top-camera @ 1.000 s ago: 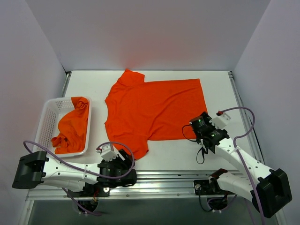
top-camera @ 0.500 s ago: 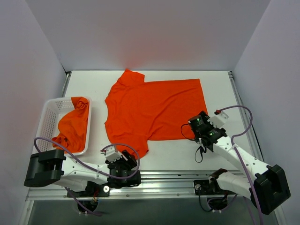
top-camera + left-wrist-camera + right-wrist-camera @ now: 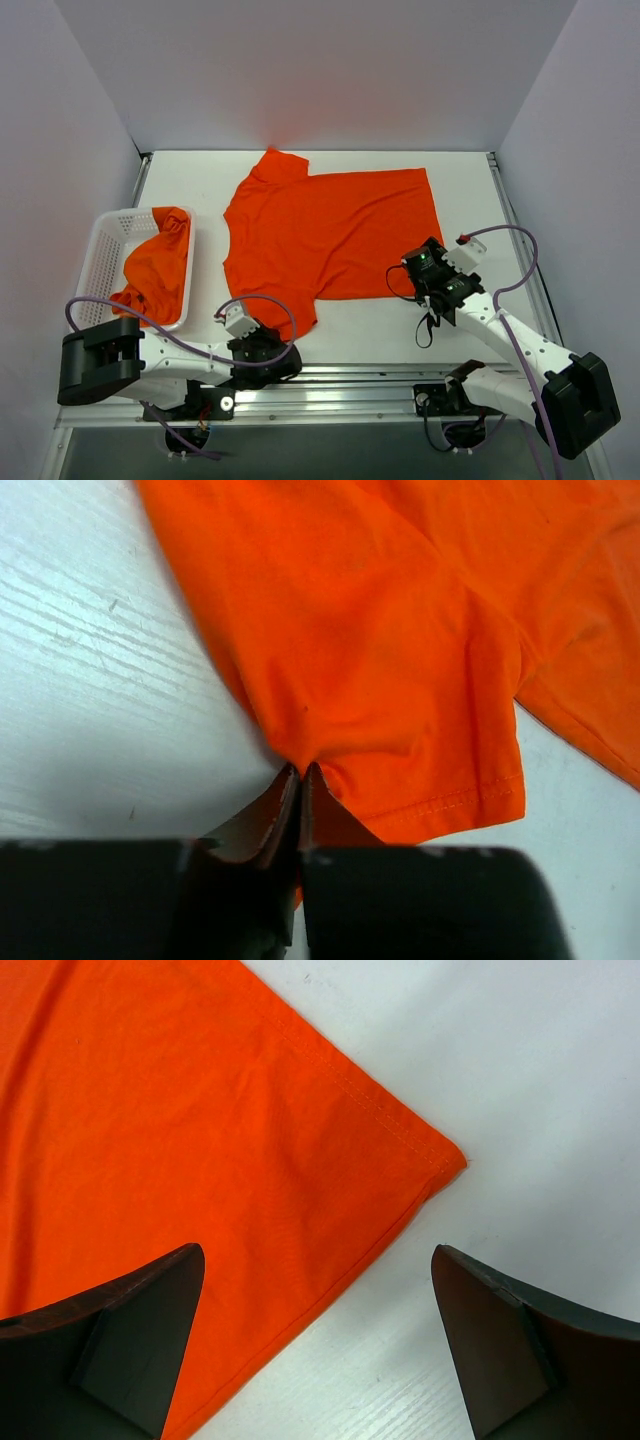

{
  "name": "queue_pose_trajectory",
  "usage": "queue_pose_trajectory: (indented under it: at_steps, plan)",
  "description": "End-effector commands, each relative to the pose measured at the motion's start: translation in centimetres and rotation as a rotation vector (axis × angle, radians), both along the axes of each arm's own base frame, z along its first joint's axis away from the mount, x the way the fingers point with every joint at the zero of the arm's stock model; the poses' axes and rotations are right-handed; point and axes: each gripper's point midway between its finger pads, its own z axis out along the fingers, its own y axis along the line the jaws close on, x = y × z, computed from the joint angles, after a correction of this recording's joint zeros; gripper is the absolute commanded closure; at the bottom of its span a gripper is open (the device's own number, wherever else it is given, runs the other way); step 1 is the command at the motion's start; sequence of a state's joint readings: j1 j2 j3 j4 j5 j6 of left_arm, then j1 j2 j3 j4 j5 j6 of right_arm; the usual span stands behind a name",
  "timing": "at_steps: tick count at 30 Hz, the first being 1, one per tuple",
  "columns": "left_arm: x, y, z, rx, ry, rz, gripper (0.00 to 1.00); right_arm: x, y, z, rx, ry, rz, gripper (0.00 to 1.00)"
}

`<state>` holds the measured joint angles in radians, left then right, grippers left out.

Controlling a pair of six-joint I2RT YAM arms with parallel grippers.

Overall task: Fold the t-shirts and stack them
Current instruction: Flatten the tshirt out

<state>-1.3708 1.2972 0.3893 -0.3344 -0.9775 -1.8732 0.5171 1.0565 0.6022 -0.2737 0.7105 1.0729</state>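
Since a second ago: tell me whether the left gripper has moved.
Yes. The left gripper has slid right and forward, away from the basket, toward the near sleeve of the shirt, where its jaws pinch the edge.

Nothing legible in any view. No text, label, brand, number or sign to read on shirt at centre, on basket at left, or anywhere else near or far.
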Motion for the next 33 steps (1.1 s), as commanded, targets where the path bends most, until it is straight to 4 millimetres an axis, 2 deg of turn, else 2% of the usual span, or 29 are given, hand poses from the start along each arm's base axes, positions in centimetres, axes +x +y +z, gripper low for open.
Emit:
queue_pose_trajectory:
  at_steps: [1, 3, 4, 6, 9, 11, 15, 17, 18, 19, 21, 25, 28, 29, 33]
  plan:
    - [-0.8, 0.1, -0.5, 0.01, 0.063, -0.032, 0.97, -0.5, -0.7, 0.0, -0.032, 0.006, -0.016, 0.07]
    - [-0.9, 0.4, 0.5, -0.007, 0.065, -0.013, 0.98, -0.7, -0.8, 0.0, -0.032, 0.01, -0.017, 0.08]
    - [-1.1, 1.7, 0.5, 0.047, 0.076, -0.005, 0.98, -0.7, -0.8, 0.0, -0.029, 0.01, -0.02, 0.08]
    - [-1.1, 2.3, 1.6, 0.027, 0.067, 0.016, 0.98, -1.0, -0.9, -0.2, -0.028, 0.024, -0.023, 0.08]
    - [-1.3, 4.9, 2.1, 0.043, 0.06, 0.052, 0.98, -1.8, -0.7, -0.9, 0.003, 0.054, -0.03, 0.08]
    - [-1.4, 6.4, 2.1, 0.055, 0.055, 0.069, 0.98, -1.8, 0.7, -1.9, 0.075, 0.067, 0.008, 0.09]
    - [-1.3, 7.9, 2.2, 0.026, 0.031, 0.084, 0.98, -2.8, 1.3, -5.7, 0.131, 0.157, 0.029, 0.1]
    - [-1.3, 8.1, 2.2, 0.023, 0.027, 0.079, 0.98, -3.2, 1.0, -7.1, 0.161, 0.215, 0.006, 0.11]
    - [-1.3, 8.0, 2.3, 0.014, 0.025, 0.079, 0.98, -3.3, 0.6, -7.7, 0.153, 0.249, 0.009, 0.16]
    - [-1.3, 8.0, 2.3, 0.013, 0.023, 0.079, 0.98, -3.3, 0.5, -7.7, 0.16, 0.259, -0.002, 0.16]
    - [-1.2, 8.0, 2.3, 0.02, 0.02, 0.074, 0.98, -3.9, 0.3, -7.4, 0.177, 0.264, -0.032, 0.26]
    - [-1.1, 7.7, 2.2, 0.022, 0.012, 0.074, 0.98, -4.9, 0.4, -7.4, 0.214, 0.26, -0.035, 0.29]
    - [-1.0, 7.6, 2.0, 0.022, 0.007, 0.073, 0.98, -5.4, -0.6, -7.2, 0.178, 0.283, -0.068, 0.42]
    - [-0.9, 7.6, 2.0, 0.02, 0.005, 0.073, 0.98, -5.2, -0.8, -6.8, 0.169, 0.284, -0.07, 0.43]
    - [-0.7, 7.5, 2.5, 0.017, -0.017, 0.064, 0.98, -5.8, -1.0, -7.4, 0.139, 0.348, -0.073, 0.43]
